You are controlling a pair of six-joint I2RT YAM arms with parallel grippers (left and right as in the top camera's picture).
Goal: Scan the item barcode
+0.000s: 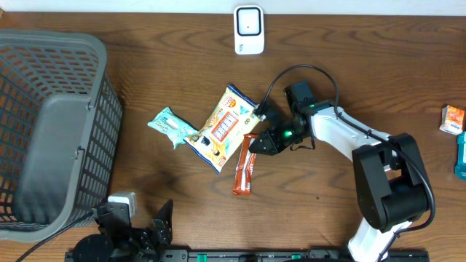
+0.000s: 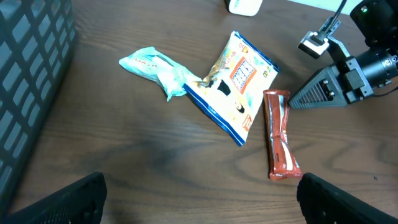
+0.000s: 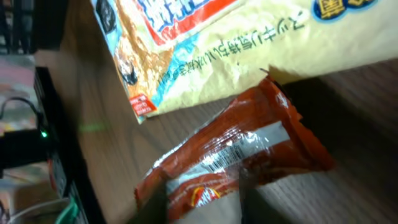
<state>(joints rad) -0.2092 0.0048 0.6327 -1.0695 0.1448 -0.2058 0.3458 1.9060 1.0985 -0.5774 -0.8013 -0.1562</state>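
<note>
A red snack bar (image 1: 246, 166) lies flat on the wooden table, its barcode facing up in the right wrist view (image 3: 233, 152). My right gripper (image 1: 256, 143) is low at the bar's far end. Its dark fingers (image 3: 155, 205) stand slightly apart over the wrapper, so the gripper (image 3: 202, 199) is open. A yellow snack bag (image 1: 226, 127) and a teal packet (image 1: 171, 126) lie to the left of the bar. A white scanner (image 1: 248, 29) stands at the table's back edge. My left gripper (image 2: 202, 202) is wide open and empty near the front edge, short of the bar (image 2: 278, 140).
A grey mesh basket (image 1: 51, 124) fills the left side. An orange box (image 1: 452, 118) and a teal item (image 1: 461, 154) sit at the right edge. The right arm's cable (image 1: 291, 73) loops over the table behind the gripper.
</note>
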